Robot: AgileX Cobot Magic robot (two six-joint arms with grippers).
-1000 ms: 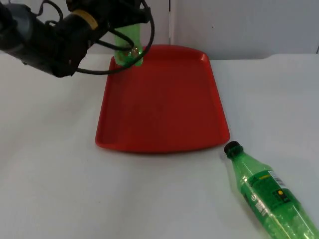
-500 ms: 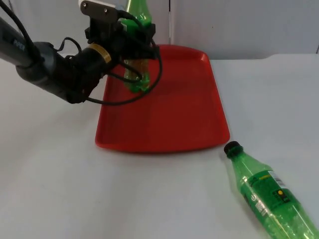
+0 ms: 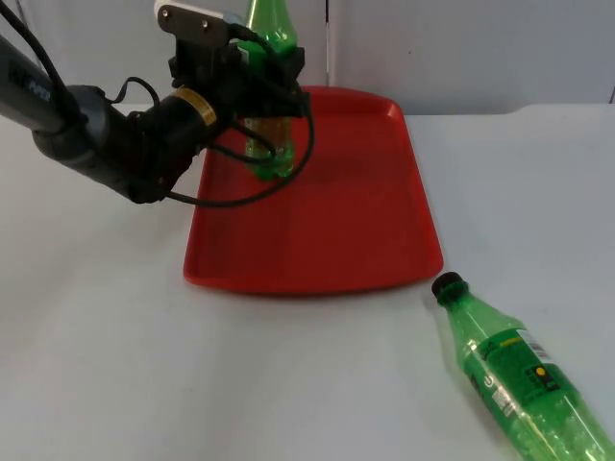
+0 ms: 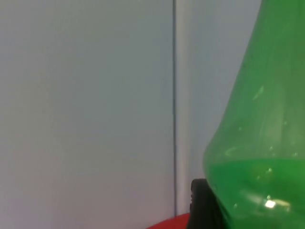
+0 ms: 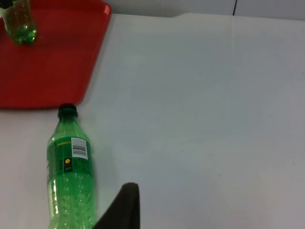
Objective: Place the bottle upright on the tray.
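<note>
A: Item one, far left of the top view: what is listed?

B: Left gripper (image 3: pixel 258 79), carried on the left arm over the back left corner of the red tray (image 3: pixel 317 245). Its jaws are pinched on an upright green bottle (image 3: pixel 266 144). The grip is taken at the upper body, below the neck, so that the base is left free to be set flat; the bottle's shoulder (image 4: pixel 257 143) is seen close against the grey partition wall (image 4: pixel 86 95) in the left wrist view.

A: Is the base recorded as resting on the tray?

B: It is seen low over the tray floor in the right wrist view, at the held bottle (image 5: pixel 18 24), but contact cannot be confirmed. The step is judged to be the final lowering or the moment before release.

A: Item two?

B: The red tray itself, laid on the white table (image 3: pixel 96 365), its long side running toward the wall. Most of its floor is left bare, presumably so more can be stood there.

A: Item three, at the right?

B: A second green bottle (image 3: pixel 514 375), black-capped and labelled, laid on its side on the table just off the tray's near right corner, cap toward the tray. It is not yet handled.

A: And the right gripper?

B: Right gripper (image 5: pixel 121 210), held waiting high above the table, away from that lying bottle (image 5: pixel 71 176). Its jaws are spread.
</note>
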